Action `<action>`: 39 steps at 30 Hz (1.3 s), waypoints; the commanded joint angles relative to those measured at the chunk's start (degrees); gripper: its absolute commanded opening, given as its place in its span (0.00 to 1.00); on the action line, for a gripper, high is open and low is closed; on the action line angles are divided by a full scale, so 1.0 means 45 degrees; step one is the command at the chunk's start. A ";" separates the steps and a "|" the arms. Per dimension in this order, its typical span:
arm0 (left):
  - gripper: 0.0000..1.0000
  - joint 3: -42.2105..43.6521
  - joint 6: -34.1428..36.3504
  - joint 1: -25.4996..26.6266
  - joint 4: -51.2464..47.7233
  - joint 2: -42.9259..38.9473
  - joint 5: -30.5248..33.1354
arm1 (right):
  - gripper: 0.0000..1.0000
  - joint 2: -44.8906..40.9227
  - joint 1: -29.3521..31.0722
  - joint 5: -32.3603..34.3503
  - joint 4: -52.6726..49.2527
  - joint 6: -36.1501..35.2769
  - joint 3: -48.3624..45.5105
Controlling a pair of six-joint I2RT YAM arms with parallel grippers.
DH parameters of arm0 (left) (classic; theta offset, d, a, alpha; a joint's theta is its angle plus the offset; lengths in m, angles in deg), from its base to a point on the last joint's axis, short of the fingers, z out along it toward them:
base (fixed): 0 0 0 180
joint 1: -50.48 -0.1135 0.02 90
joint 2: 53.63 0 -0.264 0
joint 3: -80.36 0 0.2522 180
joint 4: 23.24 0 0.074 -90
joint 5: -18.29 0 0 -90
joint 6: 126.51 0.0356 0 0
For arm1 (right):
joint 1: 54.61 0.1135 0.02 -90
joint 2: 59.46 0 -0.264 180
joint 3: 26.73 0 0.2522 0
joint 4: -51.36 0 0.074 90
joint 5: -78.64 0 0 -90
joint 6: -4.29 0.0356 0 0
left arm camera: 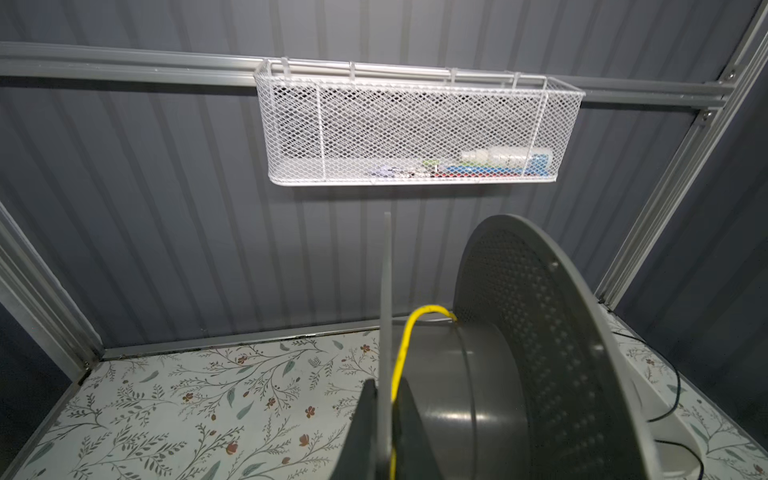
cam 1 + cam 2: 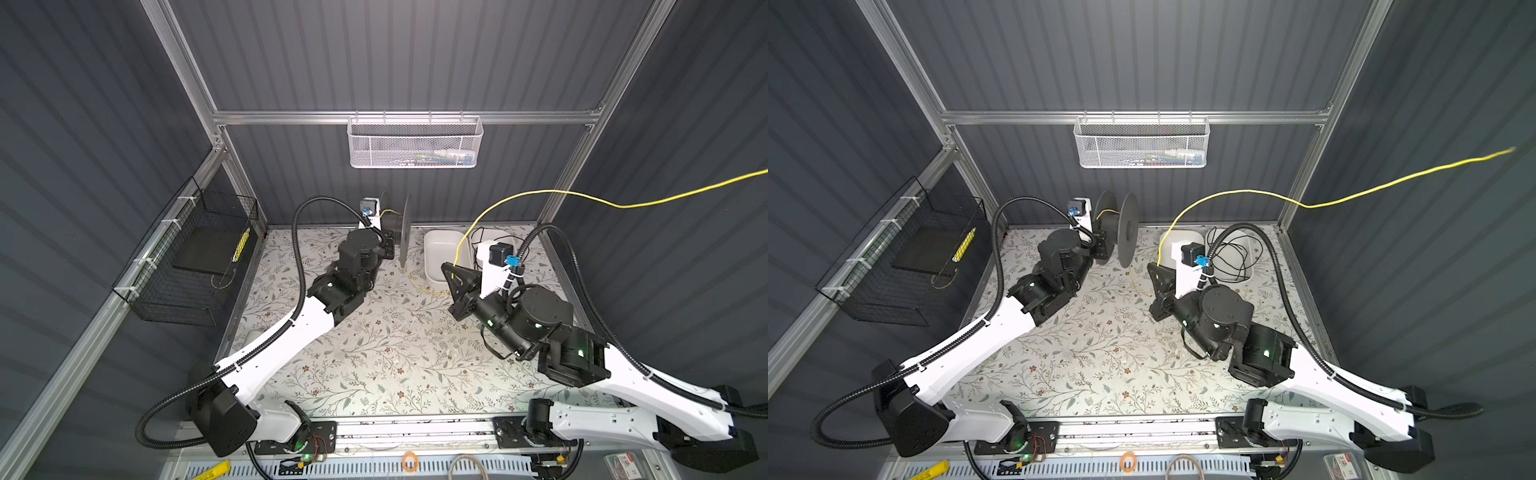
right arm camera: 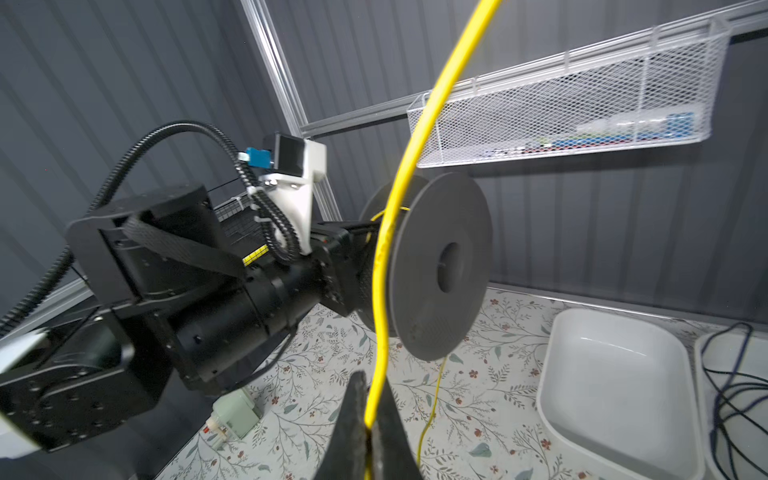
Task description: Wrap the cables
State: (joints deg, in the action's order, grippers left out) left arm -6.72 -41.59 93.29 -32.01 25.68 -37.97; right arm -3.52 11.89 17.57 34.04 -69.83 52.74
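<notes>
The thin yellow cable [image 2: 540, 192] [image 2: 1246, 192] rises from my right gripper [image 2: 448, 267] [image 2: 1152, 268], arcs high and runs off to the right. In the right wrist view my right gripper [image 3: 372, 376] is shut on the cable [image 3: 415, 145]. A slack stretch of cable [image 2: 419, 286] hangs between a grey spool [image 2: 404, 232] [image 2: 1127, 232] and my right gripper. My left gripper [image 2: 388, 245] [image 1: 387, 384] is shut on the spool's thin near flange [image 1: 387, 291]. There the cable [image 1: 401, 353] is pinched beside the flange and curves onto the hub. The spool is held upright above the table.
A white tray [image 2: 440, 249] sits behind my right gripper, beside a second tray holding black cords [image 2: 1237, 257]. A white mesh basket [image 2: 415, 141] hangs on the back rail and a black wire basket [image 2: 187, 257] on the left wall. A small pale connector [image 3: 235, 411] lies on the table.
</notes>
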 commanded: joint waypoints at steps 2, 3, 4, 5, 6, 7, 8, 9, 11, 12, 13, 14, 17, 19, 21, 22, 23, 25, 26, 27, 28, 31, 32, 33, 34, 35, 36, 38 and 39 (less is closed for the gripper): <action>0.00 0.0188 -0.0010 -0.0128 0.1431 0.0305 0.1487 | 0.00 0.0537 0.0094 -0.1492 0.0932 0.0479 0.0673; 0.00 0.0216 -0.0013 -0.0118 0.1372 0.0480 0.1658 | 0.00 0.0730 0.0071 -0.1829 0.0965 0.0612 0.0939; 0.00 0.0286 -0.0085 -0.0118 0.1375 0.0626 0.1791 | 0.00 0.0951 0.0028 -0.2208 0.0951 0.0717 0.1248; 0.00 0.0345 -0.0148 -0.0122 0.1326 0.0709 0.1801 | 0.00 0.1135 0.0022 -0.2401 0.0932 0.0693 0.1492; 0.00 0.0394 -0.0230 -0.0133 0.1215 0.0766 0.1681 | 0.00 0.1386 0.0015 -0.2517 0.0850 0.0593 0.1834; 0.00 0.0473 -0.0310 -0.0100 0.1114 0.0801 0.1618 | 0.00 0.1588 -0.0002 -0.2503 0.0776 0.0439 0.2121; 0.00 0.0550 -0.0316 -0.0080 0.0986 0.0859 0.1620 | 0.00 0.1742 -0.0147 -0.2553 0.0732 0.0359 0.2419; 0.00 0.0701 -0.0272 -0.0067 0.0922 0.0893 0.1751 | 0.00 0.1741 -0.0494 -0.2995 0.0694 0.0566 0.2658; 0.00 0.1241 -0.0204 -0.0060 0.1055 0.0888 0.1735 | 0.00 0.2361 -0.1380 -0.4139 0.0508 0.1328 0.3229; 0.00 0.1510 -0.0164 -0.0045 0.1125 0.0854 0.1591 | 0.00 0.2559 -0.1728 -0.4527 0.0379 0.1491 0.3555; 0.00 0.1806 -0.0160 -0.0040 0.1159 0.0799 0.1368 | 0.00 0.2799 -0.1971 -0.4799 0.0263 0.1483 0.3959; 0.00 0.2004 -0.0160 -0.0026 0.1044 0.0770 0.1225 | 0.00 0.3002 -0.2154 -0.5015 0.0146 0.1435 0.4323; 0.00 0.2440 0.0039 0.0075 0.0561 0.0685 0.0832 | 0.00 0.3817 -0.3153 -0.6457 -0.0294 0.2029 0.5732; 0.00 0.2830 0.0309 0.0256 0.0462 0.0570 0.0738 | 0.00 0.4374 -0.3790 -0.7140 -0.0659 0.2306 0.6709; 0.00 0.3313 0.0655 0.0469 0.0370 0.0387 0.0625 | 0.00 0.4899 -0.4201 -0.7452 -0.1045 0.2220 0.7629; 0.00 0.3458 0.0742 0.0566 0.0220 0.0295 0.0652 | 0.00 0.5173 -0.4403 -0.7655 -0.1239 0.2146 0.8064; 0.00 0.3661 0.0923 0.0692 0.0099 0.0176 0.0677 | 0.00 0.5414 -0.4650 -0.7902 -0.1447 0.2213 0.8495; 0.00 0.4020 0.1425 0.1004 -0.0111 -0.0080 0.0611 | 0.00 0.5800 -0.5221 -0.8310 -0.1702 0.2407 0.9077; 0.00 0.4185 0.1640 0.1185 -0.0323 -0.0250 0.0633 | 0.00 0.5935 -0.5462 -0.8322 -0.1804 0.2341 0.9297; 0.00 0.4338 0.1761 0.1289 -0.0672 -0.0449 0.0514 | 0.00 0.6047 -0.5679 -0.8272 -0.1904 0.2180 0.9478; 0.00 0.4495 0.1774 0.1358 -0.1005 -0.0692 0.0413 | 0.00 0.6153 -0.5868 -0.8234 -0.1997 0.2101 0.9605; 0.00 0.5193 0.2035 0.1659 -0.1773 -0.1690 -0.0159 | 0.00 0.6240 -0.6824 -0.8418 -0.2131 0.2249 0.9639; 0.00 0.5375 0.2053 0.1758 -0.2076 -0.2087 -0.0300 | 0.00 0.6221 -0.7145 -0.8432 -0.2085 0.2233 0.9533; 0.00 0.5402 0.1872 0.1847 -0.2583 -0.2433 -0.0290 | 0.00 0.6202 -0.7459 -0.8513 -0.2024 0.2275 0.9420; 0.00 0.5350 0.1627 0.1890 -0.3122 -0.2697 -0.0290 | 0.00 0.6201 -0.7855 -0.8731 -0.1909 0.2441 0.9267; 0.00 0.5279 0.1355 0.1917 -0.3742 -0.2999 -0.0287 | 0.00 0.6189 -0.8261 -0.8895 -0.1769 0.2604 0.9090; 0.00 0.5343 0.1075 0.1978 -0.4196 -0.3304 -0.0437 | 0.00 0.6182 -0.8667 -0.9081 -0.1609 0.2818 0.8895; 0.00 0.5520 0.0626 0.2149 -0.4832 -0.3861 -0.0724 | 0.00 0.6162 -0.9334 -0.9354 -0.1233 0.3221 0.8540; 0.00 0.5585 0.0370 0.2217 -0.5225 -0.4129 -0.0965 | 0.00 0.6162 -0.9707 -0.9512 -0.0942 0.3420 0.8311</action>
State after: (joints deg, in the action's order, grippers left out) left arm 16.25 -38.09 102.51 -42.94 9.11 -40.01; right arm 26.21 -27.47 -23.50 19.95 -57.03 90.79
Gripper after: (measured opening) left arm 0.083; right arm 0.048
